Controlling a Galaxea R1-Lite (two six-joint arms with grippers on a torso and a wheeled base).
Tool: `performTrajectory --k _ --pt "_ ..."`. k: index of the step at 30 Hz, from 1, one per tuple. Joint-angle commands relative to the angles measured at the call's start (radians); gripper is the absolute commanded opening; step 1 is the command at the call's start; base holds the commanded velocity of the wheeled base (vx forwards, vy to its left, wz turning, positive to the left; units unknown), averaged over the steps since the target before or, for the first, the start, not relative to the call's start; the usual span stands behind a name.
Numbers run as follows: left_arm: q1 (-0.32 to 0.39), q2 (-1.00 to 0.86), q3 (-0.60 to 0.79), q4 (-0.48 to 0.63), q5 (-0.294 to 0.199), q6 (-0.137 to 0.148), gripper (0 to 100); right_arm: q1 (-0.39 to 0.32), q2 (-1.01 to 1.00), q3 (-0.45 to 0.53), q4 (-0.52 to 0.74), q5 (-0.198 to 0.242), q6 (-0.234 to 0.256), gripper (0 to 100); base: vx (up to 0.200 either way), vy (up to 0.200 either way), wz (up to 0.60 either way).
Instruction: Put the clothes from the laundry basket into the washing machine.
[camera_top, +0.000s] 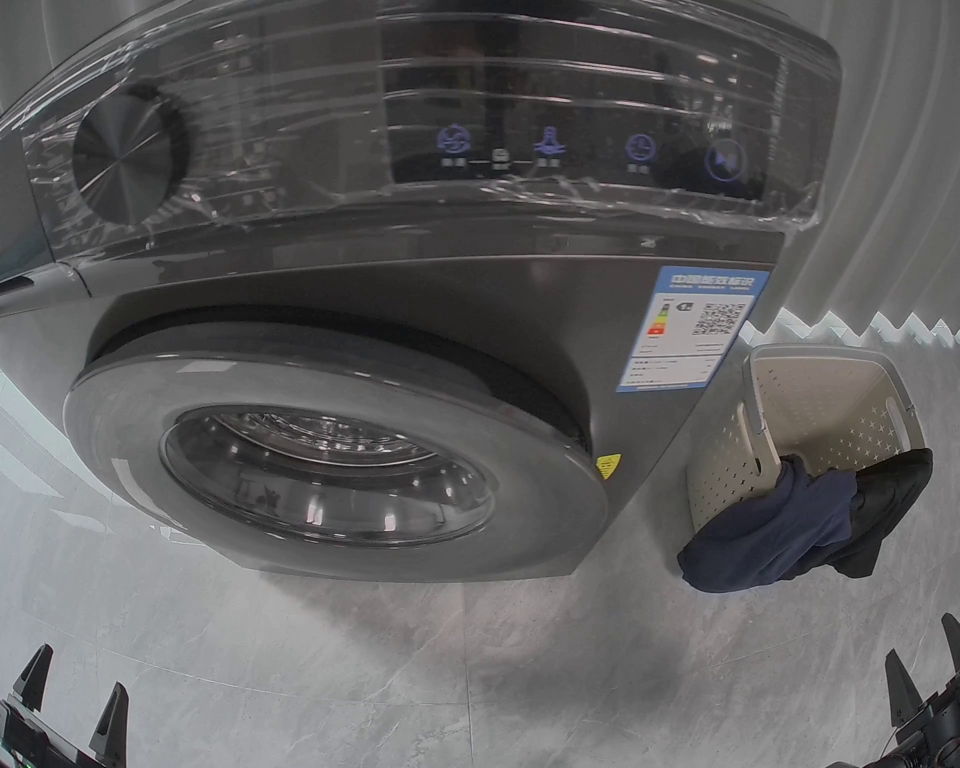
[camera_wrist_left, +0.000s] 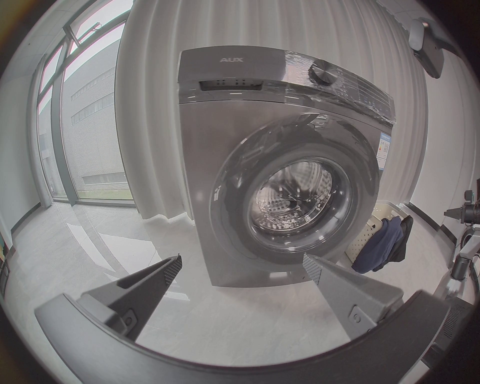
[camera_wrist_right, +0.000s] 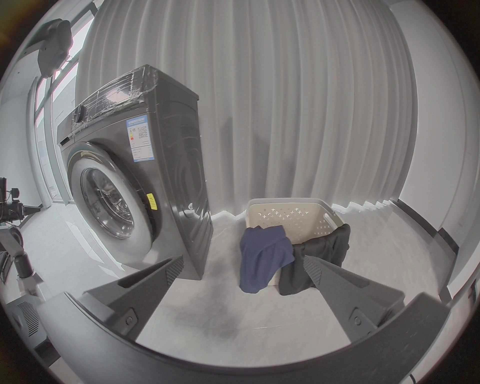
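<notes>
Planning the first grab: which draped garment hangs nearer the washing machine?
The navy blue garment; the black garment hangs beside it, farther from the washing machine.

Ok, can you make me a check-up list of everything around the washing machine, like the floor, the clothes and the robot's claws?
Surface: pale grey marbled floor.
Job's things: washing machine with its door shut; laundry basket on the floor beside it; navy garment and black garment hang over its front rim.
Clutter: nothing seen.
Grippers: left gripper open, holding nothing; right gripper open, holding nothing.
Cables: nothing seen.
Surroundings: white curtain behind; window to one side.
</notes>
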Motion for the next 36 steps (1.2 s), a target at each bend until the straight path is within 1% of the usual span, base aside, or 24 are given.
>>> performTrajectory --k 1,10,36 --pt "0.001 -0.017 0.018 -0.001 0.0 0.0 100 0.0 -0.016 0.018 0.0 0.0 0.0 100 0.0 0.2 0.0" --pt "0.001 -0.017 0.018 -0.001 0.0 0.0 100 0.0 -0.016 0.018 0.0 0.0 0.001 100 0.0 0.2 0.0" --pt "0.001 -0.017 0.018 -0.001 0.0 0.0 100 0.0 -0.016 0.018 -0.002 -0.009 0.014 100 0.0 0.0 0.0"
